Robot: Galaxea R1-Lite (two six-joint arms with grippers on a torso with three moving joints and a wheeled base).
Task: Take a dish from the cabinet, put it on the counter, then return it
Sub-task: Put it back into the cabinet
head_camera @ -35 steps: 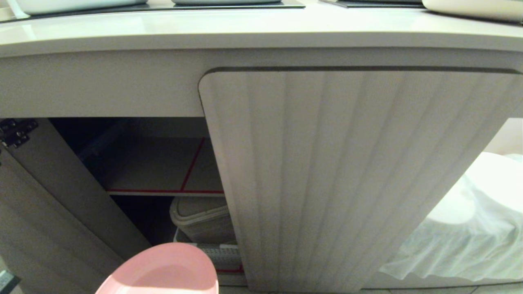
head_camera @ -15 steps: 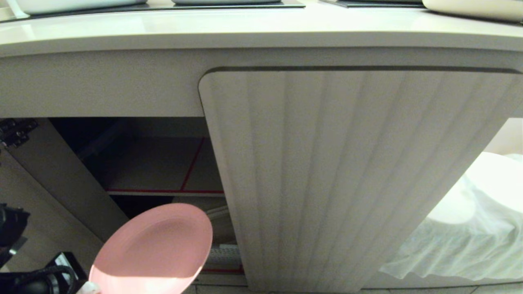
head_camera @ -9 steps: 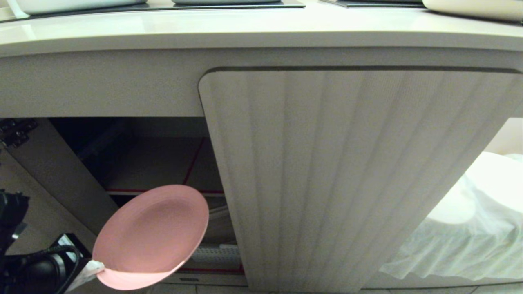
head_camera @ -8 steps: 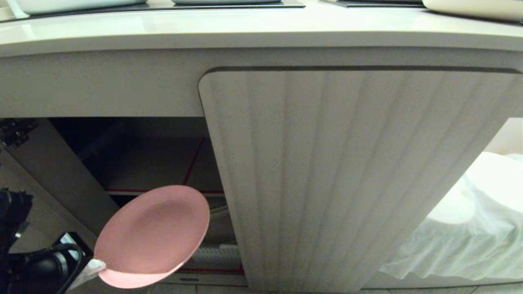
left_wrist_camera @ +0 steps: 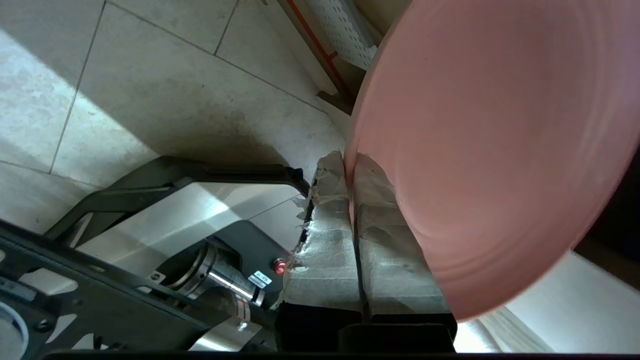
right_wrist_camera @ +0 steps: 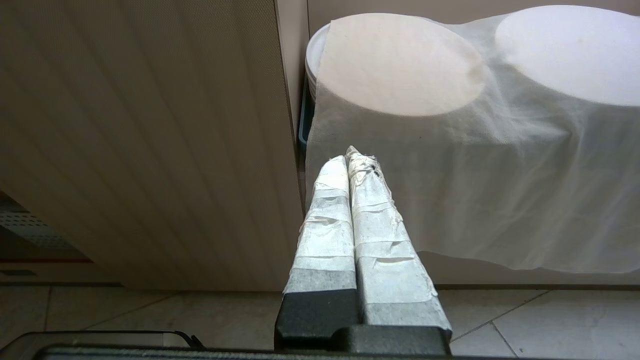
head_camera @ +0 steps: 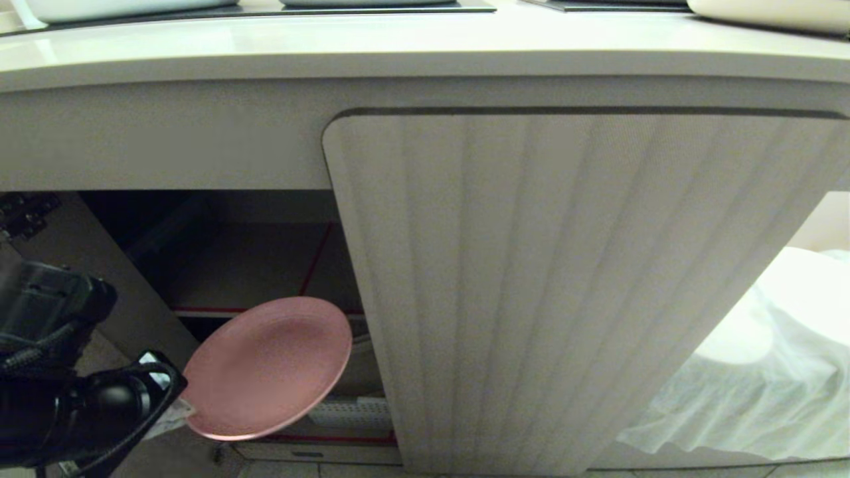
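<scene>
The pink dish (head_camera: pixel 269 366) hangs tilted in front of the open left side of the cabinet (head_camera: pixel 252 265), just below the red-edged shelf. My left gripper (head_camera: pixel 178 415) is shut on the dish's lower left rim. In the left wrist view the taped fingers (left_wrist_camera: pixel 325 235) pinch the rim of the dish (left_wrist_camera: pixel 490 150). The counter (head_camera: pixel 425 50) runs across the top of the head view. My right gripper (right_wrist_camera: pixel 350 157) is shut and empty, parked low beside the fluted door (right_wrist_camera: pixel 150 140).
The shut fluted door (head_camera: pixel 571 285) fills the middle. The open left door with its black hinge (head_camera: pixel 23 212) stands at the far left. A beige bin and a perforated tray (head_camera: pixel 348 411) sit under the shelf. White cloth covers plates (head_camera: pixel 764 372) on the right.
The left arm has come up into view from the lower left. The dish has moved up and to the right, toward the cabinet opening, still held by its rim.
</scene>
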